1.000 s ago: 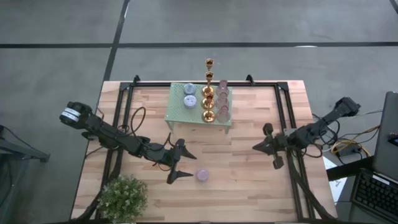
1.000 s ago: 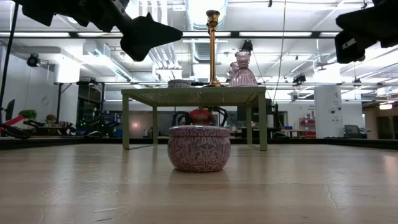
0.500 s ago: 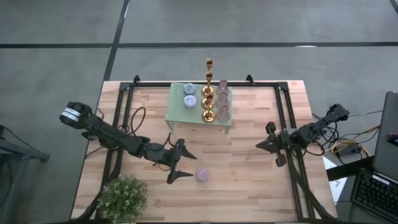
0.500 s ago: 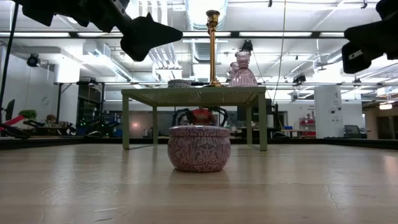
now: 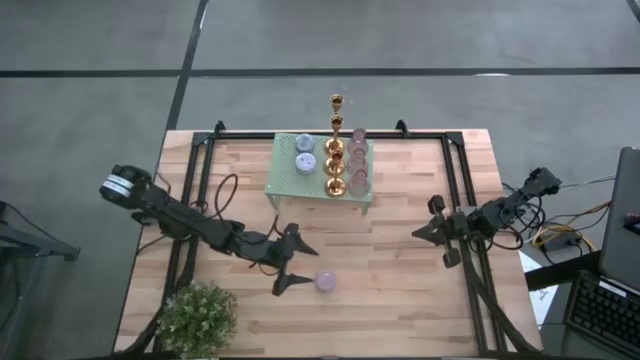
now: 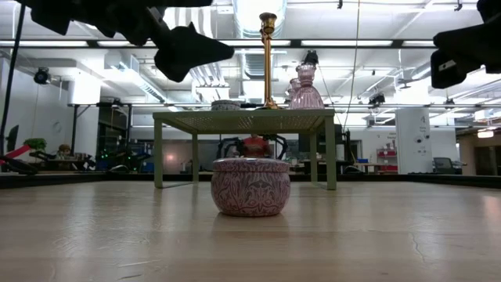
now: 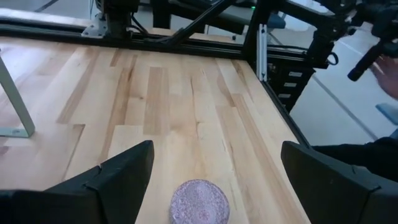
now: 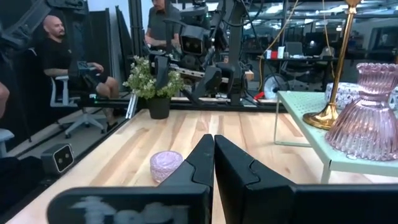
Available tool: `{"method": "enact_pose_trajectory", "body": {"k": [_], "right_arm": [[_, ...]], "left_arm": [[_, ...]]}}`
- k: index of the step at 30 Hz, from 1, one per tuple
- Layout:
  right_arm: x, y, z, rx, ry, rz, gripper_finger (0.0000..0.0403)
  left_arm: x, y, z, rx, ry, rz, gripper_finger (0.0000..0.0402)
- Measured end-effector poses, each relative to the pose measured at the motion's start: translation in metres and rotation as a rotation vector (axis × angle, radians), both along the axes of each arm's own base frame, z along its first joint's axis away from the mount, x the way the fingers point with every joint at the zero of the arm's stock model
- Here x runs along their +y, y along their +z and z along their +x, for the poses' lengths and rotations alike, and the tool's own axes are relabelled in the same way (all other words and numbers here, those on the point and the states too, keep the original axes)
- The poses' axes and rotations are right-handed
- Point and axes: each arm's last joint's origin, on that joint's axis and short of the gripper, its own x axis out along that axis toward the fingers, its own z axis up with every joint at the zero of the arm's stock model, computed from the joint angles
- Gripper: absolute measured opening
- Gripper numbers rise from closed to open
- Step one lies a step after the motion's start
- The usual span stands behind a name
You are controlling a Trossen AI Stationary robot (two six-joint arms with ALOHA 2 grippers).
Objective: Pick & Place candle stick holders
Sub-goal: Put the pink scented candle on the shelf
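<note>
Left gripper point(image 5: 290, 268), jaws wide, hovers beside 1 pink cup point(image 5: 326, 282).

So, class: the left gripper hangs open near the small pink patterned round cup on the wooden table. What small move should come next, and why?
Probably move the left gripper forward and tip it down over the small pink patterned round cup. Its fingers are spread wide, the cup sits between them in the left wrist view, and the gripper is well above the table.

Grey concrete floor point(image 5: 100, 60) around the wooden table point(image 5: 400, 300), dark seam at twelve o'clock. Beyond: ceiling strip lights point(image 6: 391, 45), white pillar point(image 6: 409, 129), crowded workbenches.
</note>
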Motion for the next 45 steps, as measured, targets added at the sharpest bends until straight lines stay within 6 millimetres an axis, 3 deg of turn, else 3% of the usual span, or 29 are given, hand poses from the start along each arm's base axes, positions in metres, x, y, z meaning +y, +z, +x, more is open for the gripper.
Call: {"method": "enact_pose_trajectory", "body": {"k": [5, 12, 19, 24, 45], "right_arm": [[0.000, 0.000, 0.000, 0.000, 0.002, 0.003, 0.0008], [0.000, 0.000, 0.000, 0.000, 0.002, 0.001, 0.0008], [0.000, 0.000, 0.000, 0.000, 0.002, 0.001, 0.0008], [0.000, 0.000, 0.000, 0.000, 0.002, 0.002, 0.0008], [0.000, 0.000, 0.000, 0.000, 0.002, 0.003, 0.0008]], "left_arm": [[-0.006, -0.012, 0.011, 0.050, 0.009, -0.020, 0.0355], [-0.021, -0.019, 0.042, 0.103, -0.012, 0.005, 0.0355], [-0.031, -0.015, 0.060, 0.357, -0.041, 0.101, 0.0355], [-0.040, -0.016, 0.062, 0.413, -0.070, 0.144, 0.0355], [-0.036, -0.039, 0.075, 0.469, -0.014, 0.173, 0.0369]]}}
